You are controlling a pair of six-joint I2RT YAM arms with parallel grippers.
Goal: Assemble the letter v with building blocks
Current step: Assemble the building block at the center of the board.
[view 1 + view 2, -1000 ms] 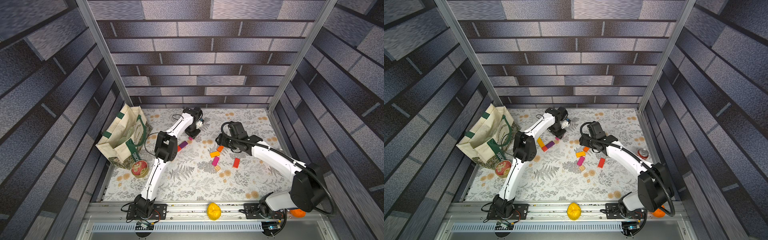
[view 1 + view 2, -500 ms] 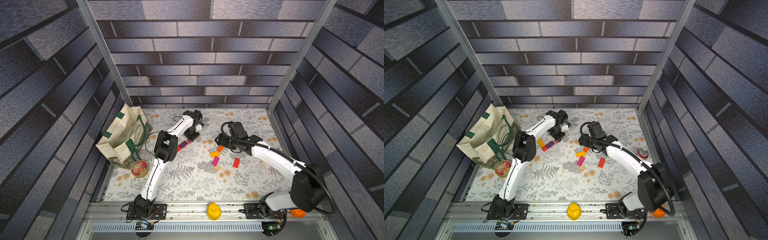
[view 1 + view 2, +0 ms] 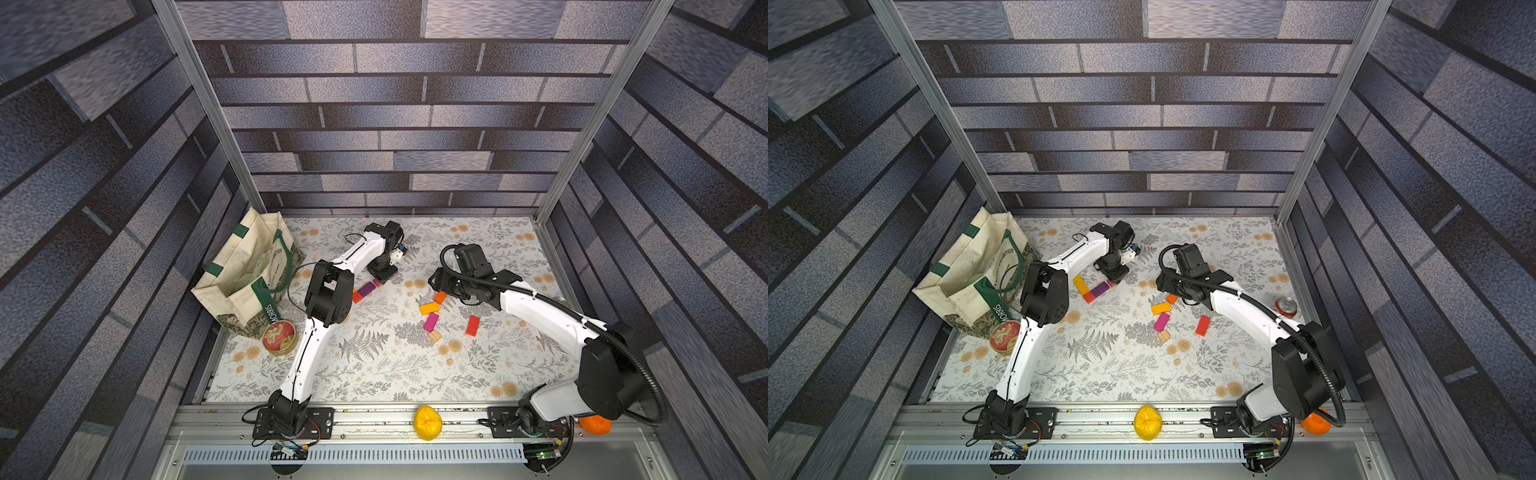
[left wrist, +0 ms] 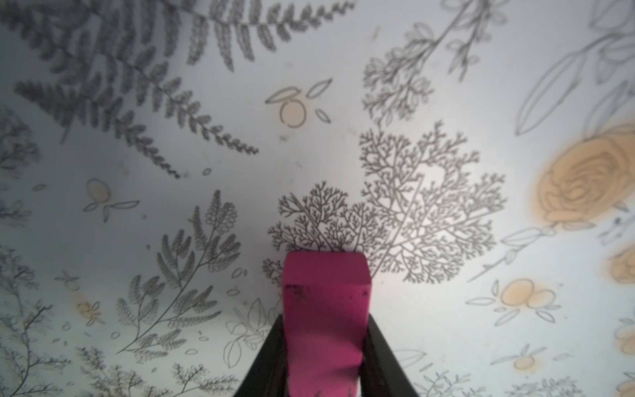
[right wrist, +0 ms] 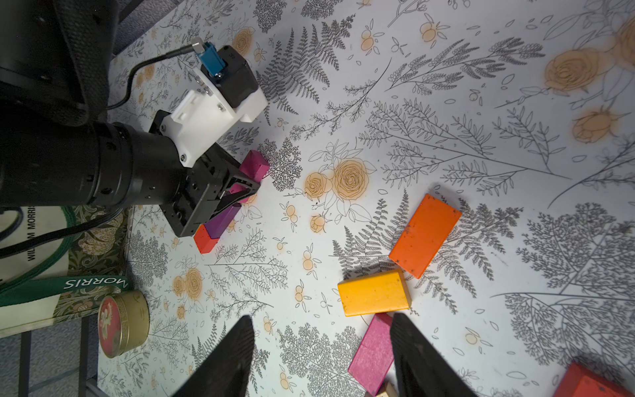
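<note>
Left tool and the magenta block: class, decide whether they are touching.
Touching. In the left wrist view the left tool clamps the magenta block: both black fingers sit flush against its sides, with no gap.

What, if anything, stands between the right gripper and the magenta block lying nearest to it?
Nothing visible does. In the right wrist view the right gripper stands open, and the magenta block lies flat beside one finger with nothing on it. The yellow-orange block lies at its far end, not in the path.
</note>
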